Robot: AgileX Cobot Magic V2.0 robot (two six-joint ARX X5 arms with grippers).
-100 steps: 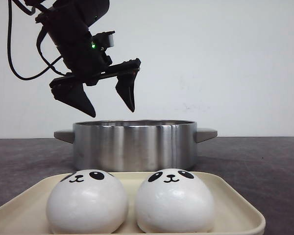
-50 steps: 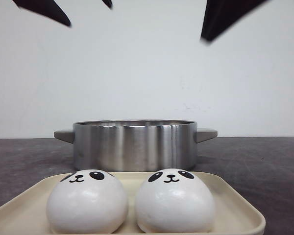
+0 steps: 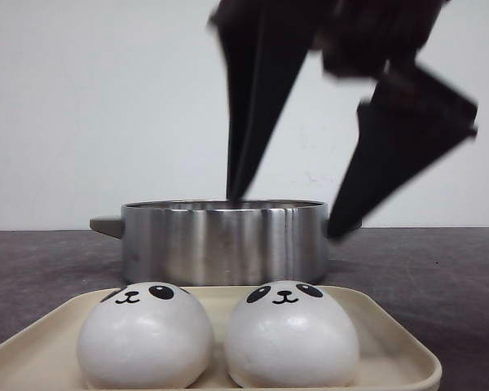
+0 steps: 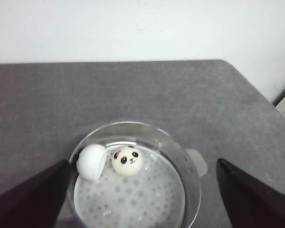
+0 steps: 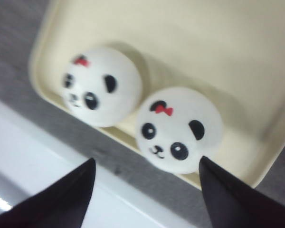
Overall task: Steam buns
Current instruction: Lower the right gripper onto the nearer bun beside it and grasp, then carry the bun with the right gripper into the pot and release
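Buns are sitting in two places. Two panda-faced buns, the left-side bun (image 3: 144,335) and the right-side bun (image 3: 291,334), are lying side by side and nearly touching on a cream tray (image 3: 391,342), below the right hand (image 3: 289,218). In the right wrist view each is showing a small red bow above its face. That hand's two dark fingers (image 3: 248,114) are spread wide and holding nothing, blurred in the front view, hanging above the tray and in front of a steel pot (image 3: 224,242). Two more buns are resting inside the pot on its perforated steamer plate (image 4: 133,199): a face-up bun (image 4: 127,160) and, touching it, a turned-away bun (image 4: 91,160) leaning against the pot wall. The left hand (image 4: 142,202) is hovering over the pot, its fingers parted wide and empty, one on each side of the rim. Pot and tray are standing on a grey desk (image 4: 133,90).
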